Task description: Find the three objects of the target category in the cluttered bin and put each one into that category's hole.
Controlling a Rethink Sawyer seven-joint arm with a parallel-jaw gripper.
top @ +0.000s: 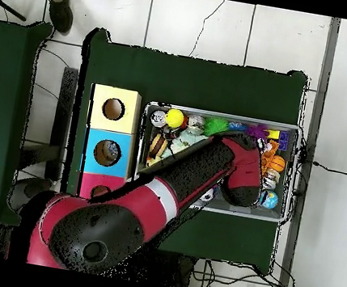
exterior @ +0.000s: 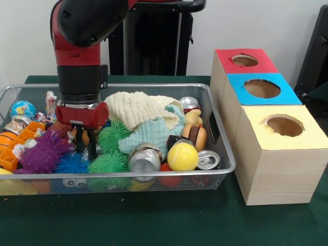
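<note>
Clear, silvery crinkled plastic film (exterior: 18,123), if that glint at the left end of the wide silver wire-mesh bin (exterior: 220,154) is film and not a can, should be featherlight, limp and slippery, best pinched at a raised fold. It lies crumpled, so no long axis can be read. The black-fingered hand (exterior: 86,148) hangs spread nearby, well apart from the round hole in the blue-topped wooden box (exterior: 262,88).

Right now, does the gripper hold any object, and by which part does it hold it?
It cannot be told. The gripper reaches down among the toys in the bin, its fingers spread, and the clutter hides its tips; the overhead view shows only the arm above it.
</note>
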